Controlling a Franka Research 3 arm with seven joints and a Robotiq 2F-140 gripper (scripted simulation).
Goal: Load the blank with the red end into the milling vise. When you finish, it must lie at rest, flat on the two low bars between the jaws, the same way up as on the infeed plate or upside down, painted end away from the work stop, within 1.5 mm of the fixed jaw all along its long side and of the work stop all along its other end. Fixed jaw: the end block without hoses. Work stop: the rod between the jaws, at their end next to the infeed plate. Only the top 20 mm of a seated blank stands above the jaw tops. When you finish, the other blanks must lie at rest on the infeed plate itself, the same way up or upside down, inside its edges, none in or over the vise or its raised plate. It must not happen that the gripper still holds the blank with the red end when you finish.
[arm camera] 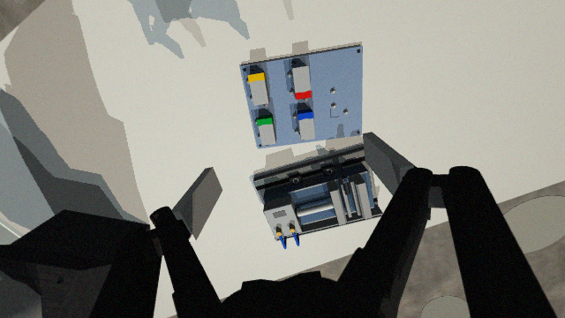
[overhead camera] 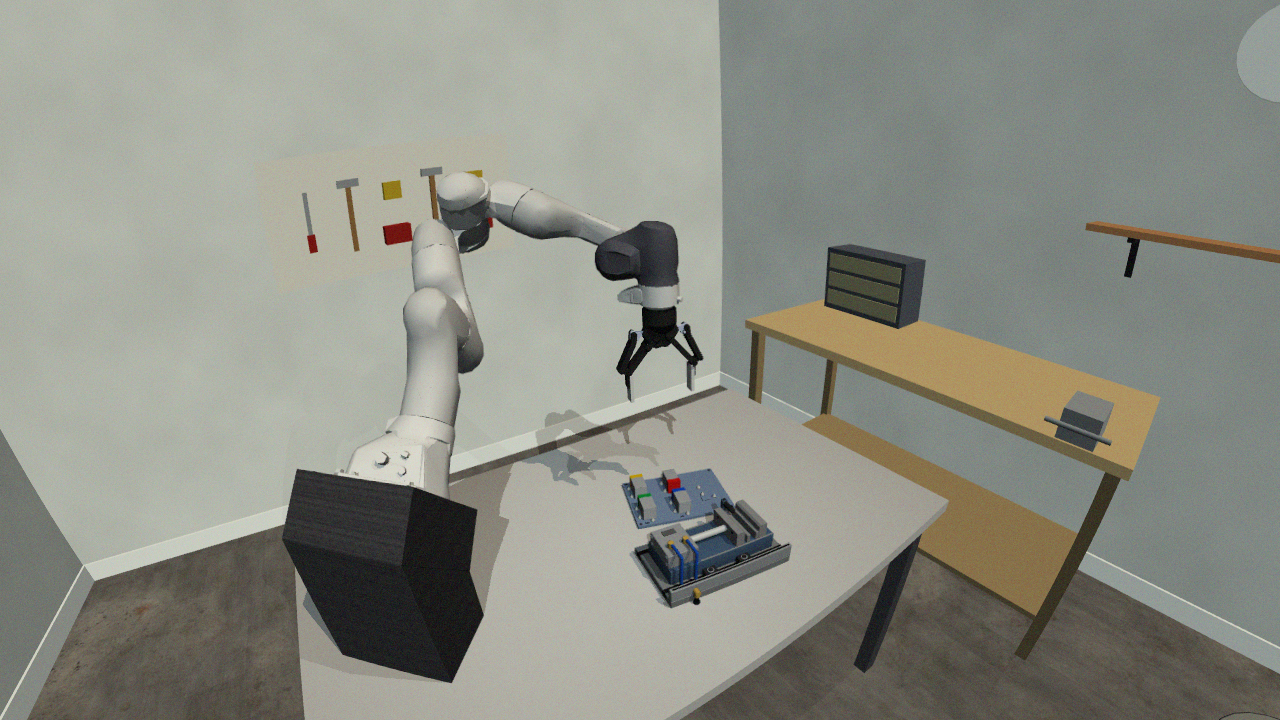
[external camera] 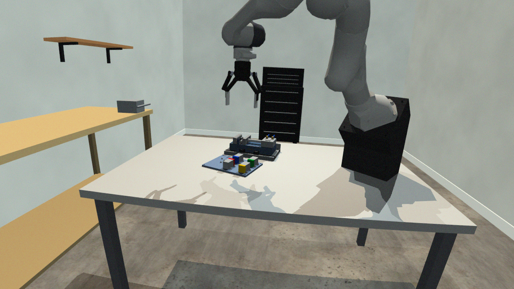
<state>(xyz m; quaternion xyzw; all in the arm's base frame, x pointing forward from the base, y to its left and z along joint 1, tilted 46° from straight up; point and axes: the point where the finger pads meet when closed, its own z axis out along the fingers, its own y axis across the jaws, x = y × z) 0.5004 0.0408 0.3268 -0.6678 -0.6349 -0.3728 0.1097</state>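
Note:
My gripper point(overhead camera: 660, 388) point(external camera: 241, 103) point(arm camera: 287, 163) is open and empty, high above the table, pointing down. The red-ended blank point(overhead camera: 672, 481) point(external camera: 227, 164) point(arm camera: 301, 79) lies on the blue infeed plate point(overhead camera: 657, 493) point(external camera: 215, 163) point(arm camera: 327, 62); in the wrist view its red end faces the vise. The vise has a hosed end block point(overhead camera: 666, 540) point(external camera: 268, 142) point(arm camera: 282, 217), a fixed jaw point(overhead camera: 750, 518) point(arm camera: 363, 200) at the other end, and a moving jaw point(overhead camera: 730, 524) point(arm camera: 338, 206). No blank shows between the jaws. The work stop point(arm camera: 345, 184) is at their infeed-plate end.
Yellow point(overhead camera: 637, 486) point(arm camera: 259, 89), green point(overhead camera: 646, 507) point(arm camera: 266, 132) and blue point(overhead camera: 681, 501) point(arm camera: 306, 127) blanks also stand on the infeed plate. Small pins point(arm camera: 333, 105) stick up on its right part in the wrist view. A raised plate with rails surrounds the vise. Blue hoses point(arm camera: 296, 239) stick out from the hosed block.

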